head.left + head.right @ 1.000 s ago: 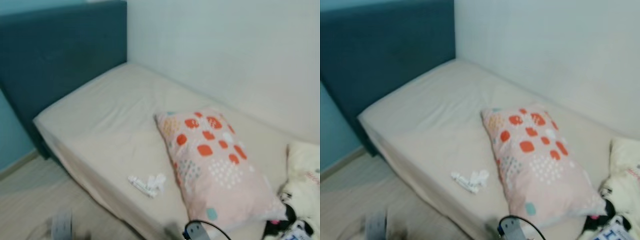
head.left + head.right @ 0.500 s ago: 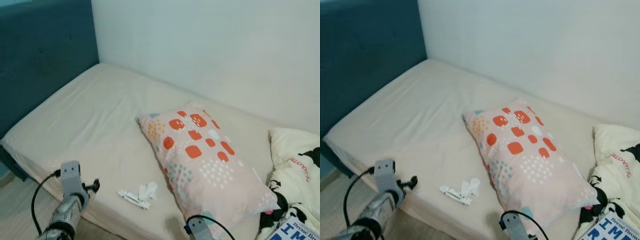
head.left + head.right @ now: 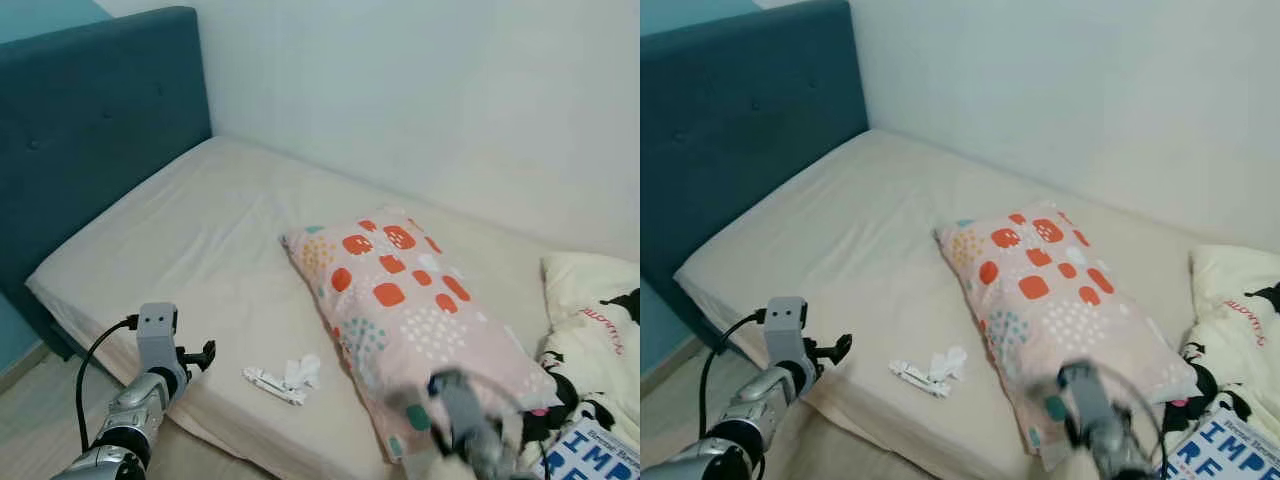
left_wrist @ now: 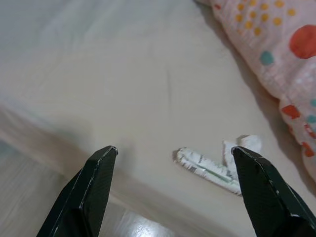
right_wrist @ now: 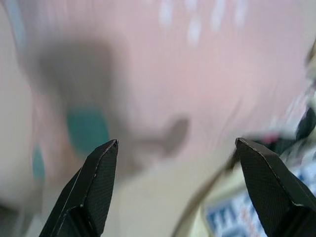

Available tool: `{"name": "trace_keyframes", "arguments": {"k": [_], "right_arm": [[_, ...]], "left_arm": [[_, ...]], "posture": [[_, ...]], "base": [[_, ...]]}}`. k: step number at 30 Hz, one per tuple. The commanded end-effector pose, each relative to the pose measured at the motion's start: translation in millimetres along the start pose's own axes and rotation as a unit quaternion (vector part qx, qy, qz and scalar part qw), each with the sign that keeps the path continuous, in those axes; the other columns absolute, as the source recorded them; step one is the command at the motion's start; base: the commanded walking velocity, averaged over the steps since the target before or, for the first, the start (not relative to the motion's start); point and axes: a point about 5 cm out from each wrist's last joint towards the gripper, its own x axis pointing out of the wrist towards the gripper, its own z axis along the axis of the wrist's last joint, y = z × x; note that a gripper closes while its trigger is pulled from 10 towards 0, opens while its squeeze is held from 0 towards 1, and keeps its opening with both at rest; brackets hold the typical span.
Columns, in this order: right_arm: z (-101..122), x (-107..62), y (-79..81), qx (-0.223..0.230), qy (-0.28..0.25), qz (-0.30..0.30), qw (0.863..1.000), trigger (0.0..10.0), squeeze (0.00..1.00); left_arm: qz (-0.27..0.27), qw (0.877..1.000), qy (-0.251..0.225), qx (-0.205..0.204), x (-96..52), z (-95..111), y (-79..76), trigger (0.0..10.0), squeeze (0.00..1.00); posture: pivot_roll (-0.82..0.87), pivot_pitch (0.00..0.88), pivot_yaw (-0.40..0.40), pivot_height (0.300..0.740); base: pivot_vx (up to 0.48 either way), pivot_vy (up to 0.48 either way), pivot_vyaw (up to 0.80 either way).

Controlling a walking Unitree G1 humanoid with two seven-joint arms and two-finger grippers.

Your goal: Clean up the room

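Crumpled white wrapper (image 3: pixel 284 376) lies near bed (image 3: pixel 200 240) front edge, just beside patterned pillow (image 3: pixel 410 310). Left gripper (image 4: pixel 173 153) hovers at that edge, jaws open, empty. Right gripper (image 5: pixel 175 148) over pillow's near corner, blurred, jaws spread.

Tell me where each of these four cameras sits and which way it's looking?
Left and right eye views: on the head, looking forward and down at the bed; the left arm and blurred right arm show.
Left wrist view: on the left wrist, looking along the open left gripper at the crumpled white wrapper.
Right wrist view: on the right wrist, looking along the open right gripper at the blurred patterned pillow.
Shared: pillow and wrapper also appear in the eye views.
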Motion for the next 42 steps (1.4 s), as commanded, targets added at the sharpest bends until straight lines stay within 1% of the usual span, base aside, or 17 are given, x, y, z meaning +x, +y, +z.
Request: {"name": "trace_keyframes", "arguments": {"k": [1,9,15,19,20,23,24,30,31,32,33,34,37,38,40,41,42], "right_arm": [[-1.6,-0.3,7.9,0.013,0.002,0.013,1.0,10.0,0.0],[43.7,4.1,2.5,0.05,-0.066,0.02,0.996,10.0,0.0],[60.9,4.2,3.5,0.06,-0.094,0.034,0.993,10.0,0.0],[80.9,3.1,4.1,0.072,-0.13,0.051,0.988,10.0,0.0],[80.9,3.1,4.1,0.072,-0.13,0.051,0.988,10.0,0.0],[97.9,1.4,3.3,0.078,-0.162,0.061,0.982,10.0,0.0],[104.9,0.4,2.9,0.078,-0.175,0.062,0.979,10.0,0.0],[107.9,-0.1,2.5,0.079,-0.181,0.062,0.978,10.0,0.0],[112.1,-0.7,2.0,0.08,-0.189,0.062,0.977,10.0,0.0],[112.1,-0.7,2.0,0.08,-0.189,0.062,0.977,10.0,0.0],[116.3,-1.7,2.2,0.077,-0.198,0.063,0.975,10.0,0.0],[118.8,-2.3,2.5,0.074,-0.205,0.063,0.974,10.0,0.0],[121.1,-3.9,5.4,0.07,-0.221,0.071,0.97,10.0,0.0],[121.1,-3.9,5.4,0.07,-0.221,0.071,0.97,10.0,0.0],[120.8,-3.8,6.3,0.065,-0.219,0.071,0.971,10.0,0.0],[120.8,-3.8,6.3,0.065,-0.219,0.071,0.971,10.0,0.0],[120.8,-3.7,6.6,0.062,-0.217,0.071,0.972,10.0,0.0]], "left_arm": [[-0.009,1.0,-0.015,0.024,2.3,10.2,0.1,10.0,0.0],[-0.034,0.995,-0.042,0.083,7.3,28.1,-6.9,10.0,0.0],[-0.021,0.992,-0.055,0.114,8.6,34.6,-7.5,10.0,0.0],[-0.032,0.982,-0.078,0.168,11.4,45.2,-15.6,10.0,0.0],[-0.032,0.982,-0.078,0.168,11.4,45.2,-15.6,10.0,0.0],[-0.052,0.967,-0.107,0.226,14.2,55.1,-30.1,10.0,0.0],[-0.067,0.957,-0.119,0.256,15.7,59.2,-39.2,10.0,0.0],[-0.07,0.956,-0.121,0.259,16.8,60.4,-42.9,10.0,0.0],[-0.074,0.966,-0.125,0.215,19.6,64.1,-48.6,10.0,0.0],[-0.074,0.966,-0.125,0.215,19.6,64.1,-48.6,10.0,0.0],[-0.075,0.979,-0.131,0.136,23.8,70.8,-55.4,10.0,0.0],[-0.078,0.985,-0.135,0.077,26.3,74.8,-60.3,10.0,0.0],[-0.076,0.986,-0.135,-0.059,30.8,79.7,-66.1,10.0,0.0],[-0.076,0.986,-0.135,-0.059,30.8,79.7,-66.1,10.0,0.0],[-0.076,0.982,-0.134,-0.112,31.9,80.9,-67.1,10.0,0.0],[-0.076,0.982,-0.134,-0.112,31.9,80.9,-67.1,10.0,0.0],[-0.077,0.979,-0.134,-0.133,32.4,81.7,-67.4,10.0,0.0]], "posture": [[-0.08,0.098,-0.091,0.675],[-0.09,0.1,-0.084,0.64],[-0.09,0.102,-0.083,0.62],[-0.1,0.105,-0.085,0.595],[-0.1,0.105,-0.085,0.595],[-0.1,0.108,-0.084,0.58],[-0.1,0.109,-0.082,0.57],[-0.1,0.11,-0.08,0.565],[-0.11,0.109,-0.076,0.56],[-0.11,0.109,-0.076,0.56],[-0.11,0.111,-0.071,0.555],[-0.11,0.111,-0.071,0.55],[-0.11,0.113,-0.071,0.55],[-0.11,0.113,-0.071,0.55],[-0.11,0.115,-0.068,0.55],[-0.11,0.115,-0.068,0.55],[-0.11,0.115,-0.068,0.55]], "base": [[0.0,0.0,0.0],[0.0,0.0,0.0],[0.0,0.0,0.0],[0.0,0.0,0.0],[0.0,0.0,0.0],[0.0,0.0,0.0],[0.0,0.0,0.0],[0.0,0.0,0.0],[0.0,0.0,0.0],[0.0,0.0,0.0],[0.0,0.0,0.0],[0.0,0.0,0.0],[0.0,0.0,0.0],[0.0,0.0,0.0],[0.0,0.0,0.0],[0.0,0.0,0.0],[0.0,0.0,0.0]]}}
